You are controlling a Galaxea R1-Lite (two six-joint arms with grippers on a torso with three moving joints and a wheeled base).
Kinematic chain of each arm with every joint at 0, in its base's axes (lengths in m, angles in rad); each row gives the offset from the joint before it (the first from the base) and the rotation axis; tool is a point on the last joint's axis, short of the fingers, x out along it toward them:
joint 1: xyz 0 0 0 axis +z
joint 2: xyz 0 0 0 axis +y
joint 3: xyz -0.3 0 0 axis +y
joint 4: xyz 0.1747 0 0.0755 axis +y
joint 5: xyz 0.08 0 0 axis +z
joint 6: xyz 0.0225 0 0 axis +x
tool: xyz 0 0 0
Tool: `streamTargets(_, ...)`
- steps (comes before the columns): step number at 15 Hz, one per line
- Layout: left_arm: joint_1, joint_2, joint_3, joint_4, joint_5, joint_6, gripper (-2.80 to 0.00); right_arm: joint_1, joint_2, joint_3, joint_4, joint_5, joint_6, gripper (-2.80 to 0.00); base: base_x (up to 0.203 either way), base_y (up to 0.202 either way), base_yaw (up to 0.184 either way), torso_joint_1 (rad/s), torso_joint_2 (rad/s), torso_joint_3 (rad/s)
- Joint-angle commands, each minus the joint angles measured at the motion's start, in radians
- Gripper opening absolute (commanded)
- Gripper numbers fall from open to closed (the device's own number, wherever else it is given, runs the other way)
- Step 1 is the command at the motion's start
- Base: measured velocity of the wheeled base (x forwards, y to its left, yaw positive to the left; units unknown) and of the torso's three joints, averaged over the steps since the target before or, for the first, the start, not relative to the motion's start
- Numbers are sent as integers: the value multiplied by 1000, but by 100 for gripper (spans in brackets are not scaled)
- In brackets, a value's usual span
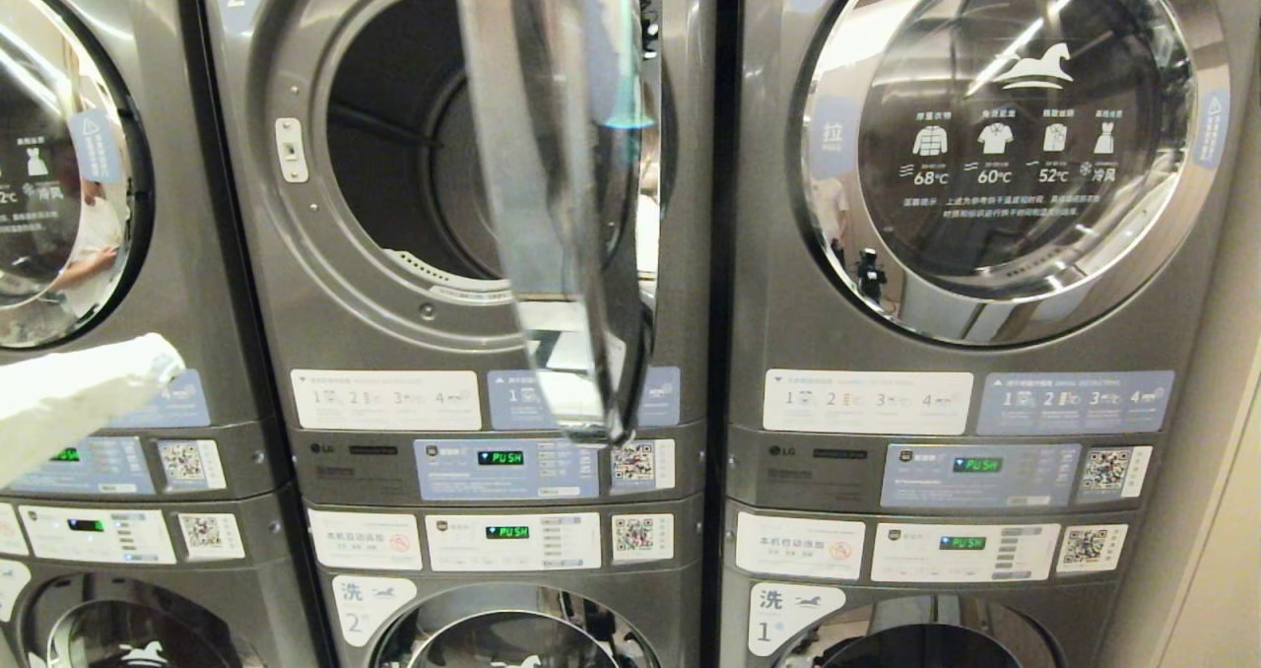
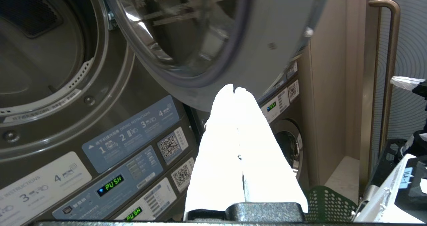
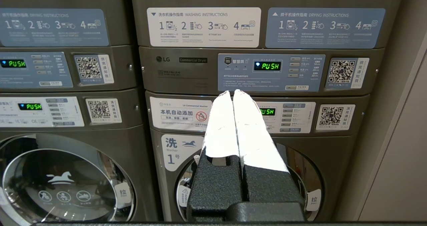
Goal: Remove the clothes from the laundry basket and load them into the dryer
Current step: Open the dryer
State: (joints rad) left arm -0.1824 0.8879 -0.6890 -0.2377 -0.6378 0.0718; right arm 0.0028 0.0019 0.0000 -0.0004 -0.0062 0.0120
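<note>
You are facing a wall of stacked grey laundry machines, dryers above and washers below. The middle dryer [image 1: 394, 156], marked 2, stands with its round door [image 1: 562, 195] swung open toward you, edge-on in the head view, so the glass partly covers the opening. Behind it you can see into the dark drum [image 1: 394, 146]; what shows of the drum holds no clothing. The dryer to its right [image 1: 985, 205], marked 1, has its door shut, and the one on the far left [image 1: 59, 156] is shut too.

Your left gripper [image 1: 158, 358] reaches in from the lower left of the head view, its white fingers [image 2: 230, 146] pressed together with nothing between them. Seen from the left wrist, the tips sit just below the lower rim of the open door, beside the drum opening rather than inside it.

Your right gripper [image 3: 233, 94] shows in its own wrist view and at the right edge of the left wrist view. Its fingers are also pressed together and hold nothing, and it points at the control panels [image 3: 270, 72] of the right-hand stack, above the washer [image 3: 250, 179] marked 1.

The laundry basket [image 2: 328, 202] appears only in the left wrist view: a corner of green perforated plastic low beside the machines, near the wall. You cannot tell from that corner what it contains. Your white-tipped right gripper and part of its arm show at that view's far edge, by a bronze door handle [image 2: 388, 69].
</note>
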Motion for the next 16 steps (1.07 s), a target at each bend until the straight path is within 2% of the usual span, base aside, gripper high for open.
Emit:
streamTargets(1, -5, 23, -15, -5, 4, 4, -280, 0, 0, 0, -1, 0, 0, -280, 0, 0, 0, 0, 0, 0)
streamTargets(4, -16, 149, -90, -24, 25, 48, -280, 0, 0, 0, -1, 0, 2, -280, 0, 0, 0, 0, 0, 0)
streamTargets(6, -80, 260, -150, -73, 42, 85, -280, 0, 0, 0, -1, 0, -10, -280, 0, 0, 0, 0, 0, 0)
streamTargets(7, -140, 306, -182, -99, 69, 102, -280, 0, 0, 0, -3, 3, -28, -280, 0, 0, 0, 0, 0, 0)
streamTargets(8, -205, 339, -208, -119, 117, 112, -280, 0, 0, -7, -7, 3, -41, -280, 0, 0, 0, 0, 0, 0)
streamTargets(9, -252, 357, -220, -131, 204, 118, -280, 0, 0, -22, -7, 12, -46, -280, 0, 0, 0, 0, 0, 0)
streamTargets(11, -277, 350, -180, -136, 390, 123, -280, 0, 0, -62, -6, 24, -49, -280, 0, 0, 0, 0, 0, 0)
streamTargets(13, -281, 251, -79, -117, 545, 120, -280, 0, 0, -62, -5, 23, -44, -280, 0, 0, 0, 0, 0, 0)
streamTargets(14, -280, 183, -25, -91, 584, 117, -280, 0, 0, -53, -6, 22, -42, -280, 0, 0, 0, 0, 0, 0)
streamTargets(16, -278, 7, 63, 26, 611, 97, -280, 0, 0, -32, -6, 23, -47, -280, 0, 0, 0, 0, 0, 0)
